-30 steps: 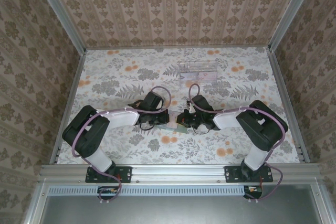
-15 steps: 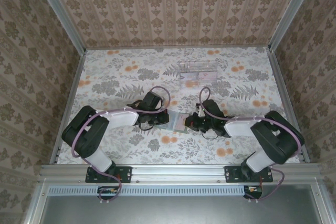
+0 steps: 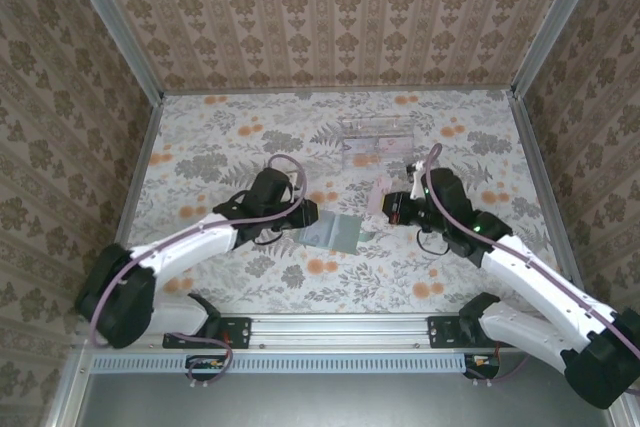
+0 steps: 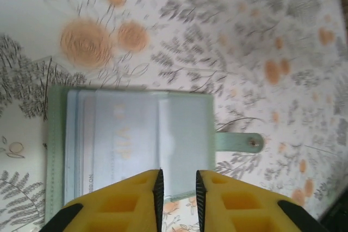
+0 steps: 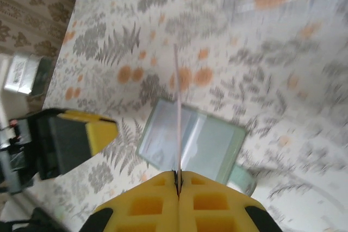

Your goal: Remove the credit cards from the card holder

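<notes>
Cloth (image 3: 220, 147) printed with grey ferns and orange blooms covered the table, and on it, just below the middle of the overhead view, the card holder (image 3: 335, 234) lay open and flat. From the left wrist camera it showed as a pale grey-green rectangle in the lower left of the frame, with its snap tab (image 4: 239, 142) sticking out to the right. A pale card (image 4: 117, 145) with faint lettering sat in its pocket. The left gripper (image 3: 305, 219) was at the holder's left edge; up close its yellow tips stood a narrow gap apart over the holder's near edge, released, with nothing clamped between them. The right gripper (image 3: 385, 205) hung just right of the holder, lifted off the cloth and clenched on the pale pink card (image 3: 378, 197). Its own camera saw that card edge-on as a thin upright line rising from the pressed-together tips, with the holder below it. A clear tray (image 3: 375, 140) sat farther back, in the upper middle.
</notes>
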